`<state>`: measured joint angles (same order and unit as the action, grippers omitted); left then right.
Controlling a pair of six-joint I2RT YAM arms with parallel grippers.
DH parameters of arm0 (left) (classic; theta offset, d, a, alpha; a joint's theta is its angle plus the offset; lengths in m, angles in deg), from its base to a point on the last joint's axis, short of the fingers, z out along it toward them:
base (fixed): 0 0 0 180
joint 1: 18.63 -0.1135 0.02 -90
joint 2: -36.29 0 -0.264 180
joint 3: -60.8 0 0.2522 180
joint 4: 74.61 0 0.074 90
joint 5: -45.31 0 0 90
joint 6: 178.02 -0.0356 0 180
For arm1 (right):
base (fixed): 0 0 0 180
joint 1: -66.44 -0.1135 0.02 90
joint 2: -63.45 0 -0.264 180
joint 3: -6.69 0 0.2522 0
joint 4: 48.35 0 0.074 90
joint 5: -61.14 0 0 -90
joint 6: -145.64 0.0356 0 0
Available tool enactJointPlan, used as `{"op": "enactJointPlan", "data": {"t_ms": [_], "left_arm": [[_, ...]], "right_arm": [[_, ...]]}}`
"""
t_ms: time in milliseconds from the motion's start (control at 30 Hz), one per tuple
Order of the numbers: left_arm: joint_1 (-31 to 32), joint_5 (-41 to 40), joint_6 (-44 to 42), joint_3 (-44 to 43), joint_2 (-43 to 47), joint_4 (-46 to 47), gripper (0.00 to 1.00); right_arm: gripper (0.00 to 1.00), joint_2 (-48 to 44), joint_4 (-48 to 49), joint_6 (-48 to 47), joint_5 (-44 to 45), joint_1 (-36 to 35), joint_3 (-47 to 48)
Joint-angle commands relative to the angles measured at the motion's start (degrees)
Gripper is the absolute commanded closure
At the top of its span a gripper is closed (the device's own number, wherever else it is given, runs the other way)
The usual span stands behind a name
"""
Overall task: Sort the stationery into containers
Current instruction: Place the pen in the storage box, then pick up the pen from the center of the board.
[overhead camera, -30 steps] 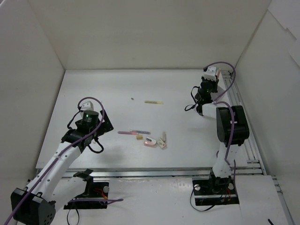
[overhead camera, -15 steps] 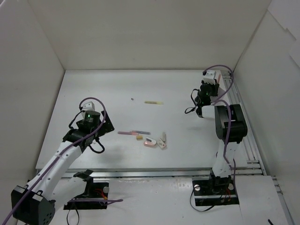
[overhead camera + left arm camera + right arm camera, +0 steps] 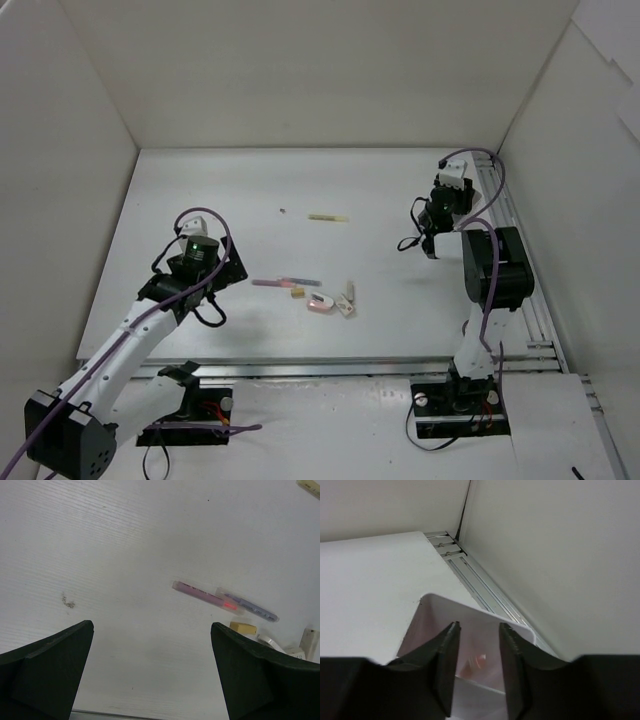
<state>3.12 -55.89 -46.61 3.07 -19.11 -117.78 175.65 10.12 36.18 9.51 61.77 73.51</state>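
Observation:
The stationery lies mid-table: a yellow stick (image 3: pixel 328 217), a pink stick (image 3: pixel 266 283), a purple stick (image 3: pixel 300 280), a tan block (image 3: pixel 296 292), a white-pink block (image 3: pixel 320 303) and a cream block (image 3: pixel 347 293). My left gripper (image 3: pixel 226 268) is open and empty, left of them. Its wrist view (image 3: pixel 152 625) shows the pink stick (image 3: pixel 200 592) ahead to the right. My right gripper (image 3: pixel 448 188) is at the far right with a white container (image 3: pixel 456 170). In its wrist view (image 3: pixel 477 625) the narrowly parted fingers reach into the container (image 3: pixel 435 615), which holds something red (image 3: pixel 476 662). I see only this one container.
Metal rails (image 3: pixel 492 190) run along the right edge, close to the container, below the white side wall. A tiny dark speck (image 3: pixel 283 211) lies left of the yellow stick. White walls enclose the table on the left, back and right.
My right gripper has shifted a little toward the near side. My left gripper has moved slightly right, toward the stationery.

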Motion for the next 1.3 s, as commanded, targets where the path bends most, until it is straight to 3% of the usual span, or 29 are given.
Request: {"op": "enactJointPlan", "data": {"t_ms": [0, 133, 267, 367, 467, 533, 700, 867, 967, 1133, 1267], "left_arm": [[0.48, -1.45, 0.96, -2.88, -0.41, 2.43, 0.0], [1.61, -1.54, 1.13, -3.58, -1.03, 2.17, 0.0], [2.15, -1.72, 1.92, -4.99, -1.21, 0.67, 0.0], [3.46, -1.72, 4.2, -5.69, -1.64, -1.09, 0.0], [4.78, -1.63, 7.8, -6.66, -3.13, -3.63, 0.0], [5.48, -1.28, 9.91, -7.18, -5.15, -5.21, 0.0], [7.15, 1.7, 15.71, -7.54, -11.21, -4.35, 0.0], [8.48, 4.6, 20.46, -7.28, -16.92, -0.13, 0.0], [8.48, 7.33, 24.06, -8.06, -21.39, 3.65, 0.0], [7.95, 4.88, 32.85, -13.85, -29.75, -2.14, 0.0], [7.42, 3.12, 39.09, -13.26, -30.39, -4.08, 0.0]], "right_arm": [[0.6, -6.9, 9.77, 1.28, 1.44, -0.25, -0.67], [0.45, -8.84, 9.69, -2.51, 5.13, -2.1, -0.85], [0.28, -12.35, 9.69, -0.58, 5.49, -3.76, -2.96], [0.02, -16.56, 9.51, 0.21, 4.09, -6.22, -4.54], [0.02, -18.42, 8.2, 0.91, 3.47, -9.12, -4.54], [0.02, -19.48, 2.42, 2.85, 4.77, -10.18, -2.19], [0.02, -26.14, -19.53, 25.29, 2.43, -13.53, 1.26], [0.02, -31.59, -27.38, 37.98, -9.27, -14.23, -2.43], [0.02, -33.18, -32.04, 40.81, -12.78, -14.58, -3.66], [0.02, -36.7, -36.97, 40.65, -14.11, -15.28, -4.8], [0.02, -38.72, -38.65, 39.07, -13.24, -15.46, -5.51]]}}
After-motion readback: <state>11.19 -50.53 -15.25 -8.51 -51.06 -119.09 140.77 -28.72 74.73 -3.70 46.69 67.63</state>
